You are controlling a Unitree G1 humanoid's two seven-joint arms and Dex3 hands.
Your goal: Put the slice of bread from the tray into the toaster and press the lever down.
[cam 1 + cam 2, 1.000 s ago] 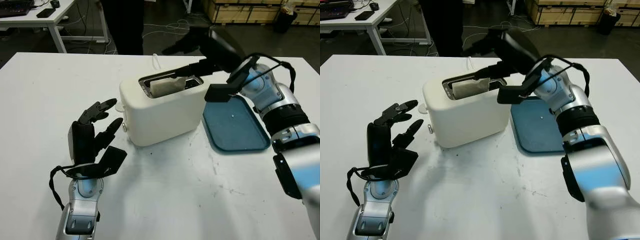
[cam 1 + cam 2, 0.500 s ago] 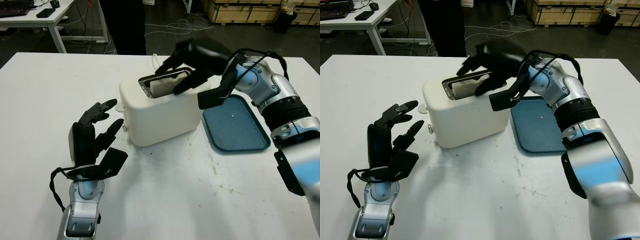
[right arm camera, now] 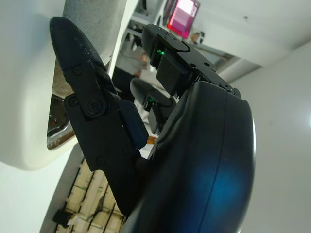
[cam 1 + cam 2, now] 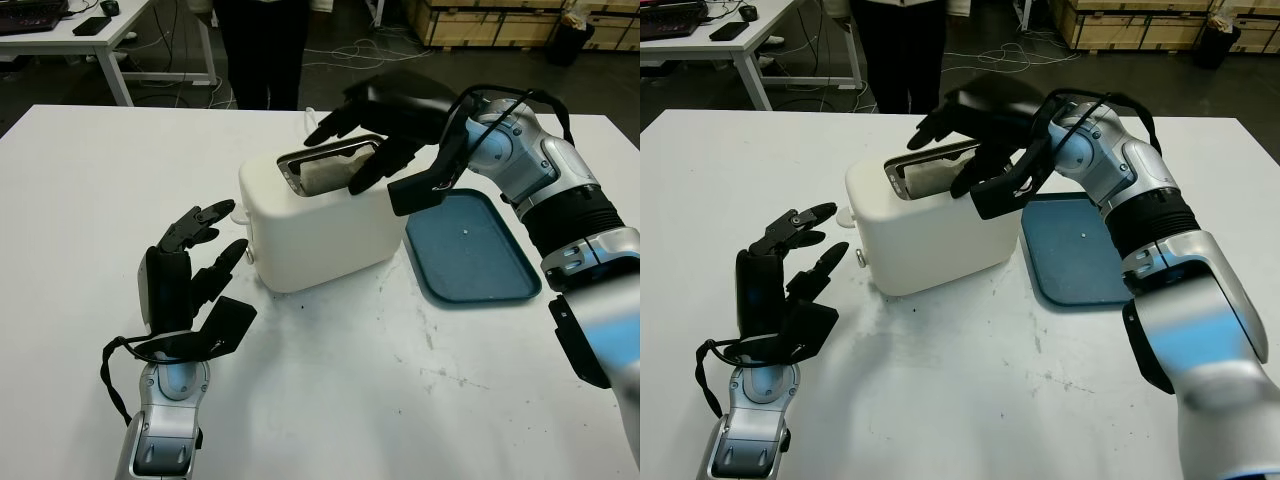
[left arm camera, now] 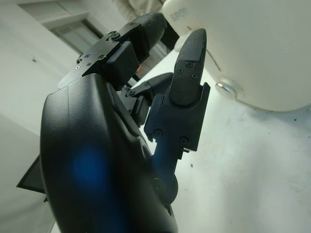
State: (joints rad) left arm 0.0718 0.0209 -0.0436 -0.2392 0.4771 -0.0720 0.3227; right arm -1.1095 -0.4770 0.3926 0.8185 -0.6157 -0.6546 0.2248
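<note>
My right hand (image 4: 385,120) has let go; bread (image 4: 330,172) now sits in toaster (image 4: 320,225) slot beneath its open fingers. Lever next, left hand (image 4: 190,275) open nearby.

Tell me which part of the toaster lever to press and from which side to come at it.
Press the top of the small lever on the toaster's end face, coming from above. It sticks out toward the open left hand, which is beside it, and likely travels downward. The open right hand is over the slot, where the bread sits.

my right hand (image 4: 385,125) lowers over the bread slice (image 4: 328,172), bread stays in the toaster (image 4: 325,220), person (image 4: 262,45) shifts behind table
</note>
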